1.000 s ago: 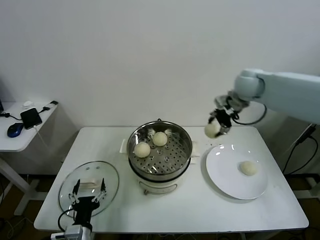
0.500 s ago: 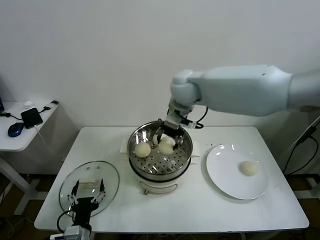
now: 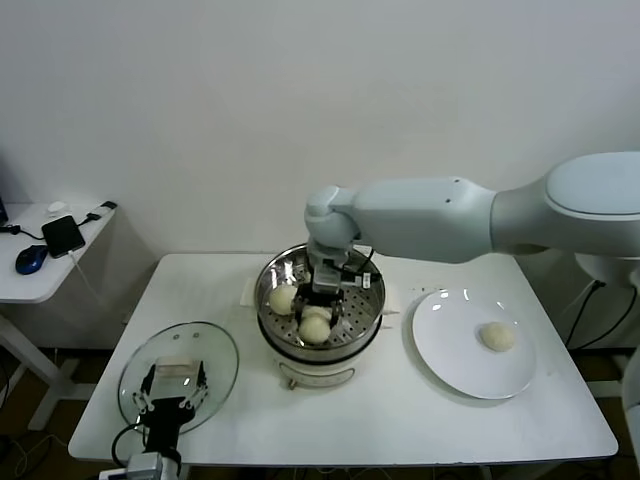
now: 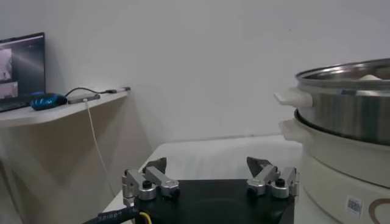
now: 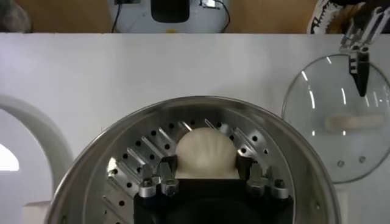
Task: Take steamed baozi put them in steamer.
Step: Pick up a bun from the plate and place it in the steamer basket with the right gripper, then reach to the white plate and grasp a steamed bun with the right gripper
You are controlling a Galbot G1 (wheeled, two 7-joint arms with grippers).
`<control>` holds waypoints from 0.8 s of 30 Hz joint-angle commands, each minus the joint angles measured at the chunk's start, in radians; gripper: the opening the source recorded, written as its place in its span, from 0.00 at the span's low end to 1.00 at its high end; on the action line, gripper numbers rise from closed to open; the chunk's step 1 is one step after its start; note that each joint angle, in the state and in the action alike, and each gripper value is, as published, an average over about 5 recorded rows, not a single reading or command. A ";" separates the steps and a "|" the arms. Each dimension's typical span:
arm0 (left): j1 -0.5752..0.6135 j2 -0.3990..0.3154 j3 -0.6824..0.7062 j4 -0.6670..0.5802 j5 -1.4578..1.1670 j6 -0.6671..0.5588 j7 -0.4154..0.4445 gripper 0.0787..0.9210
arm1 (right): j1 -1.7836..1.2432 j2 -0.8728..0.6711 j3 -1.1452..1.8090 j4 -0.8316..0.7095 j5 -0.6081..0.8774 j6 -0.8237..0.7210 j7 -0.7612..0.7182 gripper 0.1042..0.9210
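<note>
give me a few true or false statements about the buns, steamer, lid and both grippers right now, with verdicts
1. The right gripper is inside the round shiny steel steamer, its fingers on either side of a cream-white round bun. True.
2. The flat white plate holds two buns. False: only one bun lies on it.
3. The round glass lid with a white handle sits on the steamer. False: it lies flat on the white table, to the robot's left of the steamer.
4. The left gripper is over the glass lid, fingers open and holding nothing. True.
5. The steamer is empty. False: buns rest on its perforated tray, one at its left side.
</note>
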 commanded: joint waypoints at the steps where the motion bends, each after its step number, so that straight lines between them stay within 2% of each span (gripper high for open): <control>1: 0.001 0.000 0.000 0.000 0.000 0.000 0.000 0.88 | -0.068 0.031 0.014 -0.055 -0.055 0.058 0.003 0.68; 10: -0.001 -0.002 0.003 0.000 0.001 0.000 0.000 0.88 | -0.009 0.012 0.030 -0.064 0.033 0.106 -0.041 0.86; 14: 0.000 -0.003 0.003 -0.002 0.002 0.000 0.001 0.88 | 0.091 -0.030 0.027 -0.085 0.153 0.106 -0.097 0.88; 18: 0.000 -0.005 0.005 -0.005 0.005 0.000 0.002 0.88 | 0.182 -0.099 0.004 -0.183 0.288 0.092 -0.116 0.88; 22: 0.000 -0.009 0.009 -0.009 0.008 -0.001 0.003 0.88 | 0.288 -0.224 -0.127 -0.230 0.464 -0.042 -0.107 0.88; 24: 0.000 -0.011 0.010 -0.010 0.010 -0.001 0.003 0.88 | 0.336 -0.322 -0.215 -0.196 0.505 -0.207 -0.085 0.88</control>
